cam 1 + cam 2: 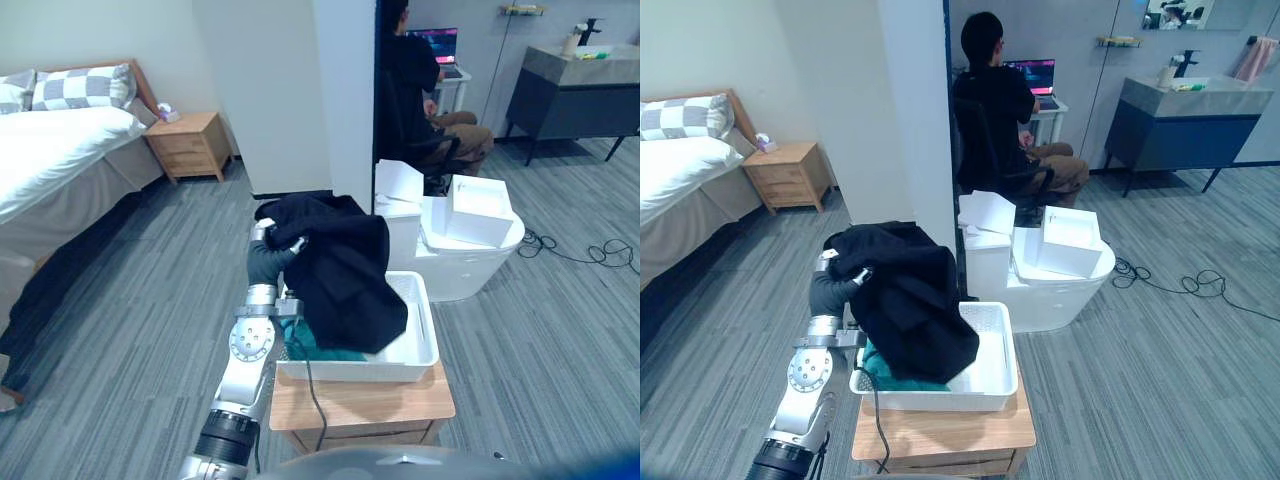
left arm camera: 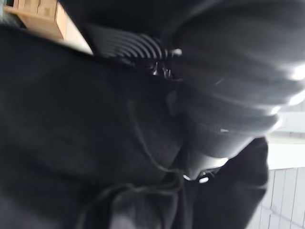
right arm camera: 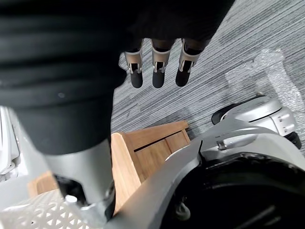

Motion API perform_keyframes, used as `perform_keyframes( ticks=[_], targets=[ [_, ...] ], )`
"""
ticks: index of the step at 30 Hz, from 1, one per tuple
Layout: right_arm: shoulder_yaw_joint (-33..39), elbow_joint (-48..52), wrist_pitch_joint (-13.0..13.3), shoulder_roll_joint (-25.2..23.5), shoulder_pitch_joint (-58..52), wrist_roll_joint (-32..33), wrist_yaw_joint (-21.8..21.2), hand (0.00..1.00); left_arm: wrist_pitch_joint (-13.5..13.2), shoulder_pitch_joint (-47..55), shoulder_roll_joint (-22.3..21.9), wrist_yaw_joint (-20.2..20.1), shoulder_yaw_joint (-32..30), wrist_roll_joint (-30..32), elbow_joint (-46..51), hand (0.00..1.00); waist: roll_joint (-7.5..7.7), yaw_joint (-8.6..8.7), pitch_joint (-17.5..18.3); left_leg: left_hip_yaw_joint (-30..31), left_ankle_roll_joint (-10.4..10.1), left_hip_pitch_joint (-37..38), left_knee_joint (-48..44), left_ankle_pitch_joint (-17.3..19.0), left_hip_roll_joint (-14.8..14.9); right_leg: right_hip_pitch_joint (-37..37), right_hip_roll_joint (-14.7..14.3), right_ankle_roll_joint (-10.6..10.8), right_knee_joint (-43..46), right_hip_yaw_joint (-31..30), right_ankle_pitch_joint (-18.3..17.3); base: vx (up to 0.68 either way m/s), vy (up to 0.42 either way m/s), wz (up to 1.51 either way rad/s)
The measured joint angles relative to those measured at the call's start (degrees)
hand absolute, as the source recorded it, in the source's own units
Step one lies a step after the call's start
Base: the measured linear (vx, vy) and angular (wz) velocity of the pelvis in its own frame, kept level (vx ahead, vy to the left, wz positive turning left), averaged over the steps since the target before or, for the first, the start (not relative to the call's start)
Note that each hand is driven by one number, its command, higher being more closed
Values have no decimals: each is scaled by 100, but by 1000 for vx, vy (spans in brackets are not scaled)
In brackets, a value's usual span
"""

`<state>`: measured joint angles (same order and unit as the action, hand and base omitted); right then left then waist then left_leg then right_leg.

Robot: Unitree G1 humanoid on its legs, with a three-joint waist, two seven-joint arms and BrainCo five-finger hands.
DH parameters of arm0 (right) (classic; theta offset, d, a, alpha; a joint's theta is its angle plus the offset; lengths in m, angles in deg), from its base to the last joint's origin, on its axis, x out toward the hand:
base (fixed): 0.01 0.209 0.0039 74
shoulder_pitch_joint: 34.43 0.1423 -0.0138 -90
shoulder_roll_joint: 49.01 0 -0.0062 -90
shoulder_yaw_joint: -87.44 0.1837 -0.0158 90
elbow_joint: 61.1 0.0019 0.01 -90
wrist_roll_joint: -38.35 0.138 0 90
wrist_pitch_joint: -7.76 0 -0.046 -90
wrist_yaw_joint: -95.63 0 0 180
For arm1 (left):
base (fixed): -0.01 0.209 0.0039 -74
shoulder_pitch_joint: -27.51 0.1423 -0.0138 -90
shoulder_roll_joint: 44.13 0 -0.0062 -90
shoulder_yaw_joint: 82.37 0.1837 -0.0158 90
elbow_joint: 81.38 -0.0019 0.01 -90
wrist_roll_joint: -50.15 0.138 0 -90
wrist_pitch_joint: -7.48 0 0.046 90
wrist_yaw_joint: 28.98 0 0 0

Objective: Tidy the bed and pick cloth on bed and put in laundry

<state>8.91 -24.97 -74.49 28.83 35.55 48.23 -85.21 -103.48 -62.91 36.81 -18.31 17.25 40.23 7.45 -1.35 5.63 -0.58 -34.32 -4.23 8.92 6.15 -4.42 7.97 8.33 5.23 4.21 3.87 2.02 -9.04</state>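
My left hand (image 1: pixel 268 236) is raised over a white laundry basket (image 1: pixel 424 339), shut on a black cloth (image 1: pixel 342 267). The cloth drapes over the hand and hangs down into the basket, covering most of the fingers. In the left wrist view the black cloth (image 2: pixel 86 119) lies all around the hand. A teal cloth (image 1: pixel 322 345) lies in the basket under it. The basket stands on a low wooden stool (image 1: pixel 362 404). My right hand (image 3: pixel 159 71) hangs beside the stool with straight fingers and holds nothing. The bed (image 1: pixel 55 150) with white bedding stands at the far left.
A wall pillar (image 1: pixel 300 90) rises just beyond the basket. A white tub with boxes on it (image 1: pixel 470 245) stands to the right. A person (image 1: pixel 420 80) sits at a desk behind it. A wooden nightstand (image 1: pixel 190 145) is by the bed, and light fabric (image 1: pixel 45 285) hangs at the bed's side.
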Motion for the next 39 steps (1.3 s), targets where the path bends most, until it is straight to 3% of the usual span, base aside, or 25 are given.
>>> perform_keyframes(
  ticks=[4, 9, 13, 16, 27, 34, 39],
  targets=[
    [-5, -4, 1, -8, 2, -5, 1, 0, 272, -162, 70, 404, 75, 203, -267, 100, 7, 36, 17, -87, 10, 40, -2, 27, -81, 6, 42, -45, -4, -89, 61, 98, 32, -13],
    [-84, -2, 2, -35, 19, -5, 3, 0, 557, -775, 593, 863, -183, 201, -1149, 100, 53, 131, 8, -151, -37, 46, -1, 64, -78, 5, 39, -48, -66, -109, 66, 65, -2, -8],
    [-122, 0, -2, -41, 15, -5, 2, 0, 679, -1206, 979, 801, -406, 57, -1640, 100, 98, 198, -15, -268, -85, 48, -1, 98, -77, -43, 41, -56, -84, -158, 71, 25, -8, -12],
    [-139, 10, 4, -48, 16, -5, -2, 0, 686, -1257, 1026, 676, -402, -67, -1648, 100, 123, 279, -71, -297, -102, 8, -1, 112, -81, -109, 42, -69, -82, -196, 78, -3, -9, -9],
    [-142, 126, 75, -32, -29, -1, -25, 0, 686, -1244, 764, 168, -29, 252, -1584, 100, 63, 443, -181, -610, -118, -14, -3, 108, 84, -363, -136, -254, 29, -808, 299, -18, -16, -17],
    [-246, 340, 68, 85, -84, -5, -67, 0, 854, -1173, 560, 105, 372, 375, -1471, 100, -70, 460, -309, -775, -136, -37, -2, 77, 272, -571, -298, -236, 179, -1085, 380, -113, -75, -14],
    [-317, 581, 33, 138, 19, 13, -107, 0, 969, -1294, 477, 231, 542, 386, -1555, 100, -115, 544, -545, -930, -124, -654, -3, 41, 293, -1324, -326, -187, 237, -1161, 358, -173, -87, -16]
  ],
)
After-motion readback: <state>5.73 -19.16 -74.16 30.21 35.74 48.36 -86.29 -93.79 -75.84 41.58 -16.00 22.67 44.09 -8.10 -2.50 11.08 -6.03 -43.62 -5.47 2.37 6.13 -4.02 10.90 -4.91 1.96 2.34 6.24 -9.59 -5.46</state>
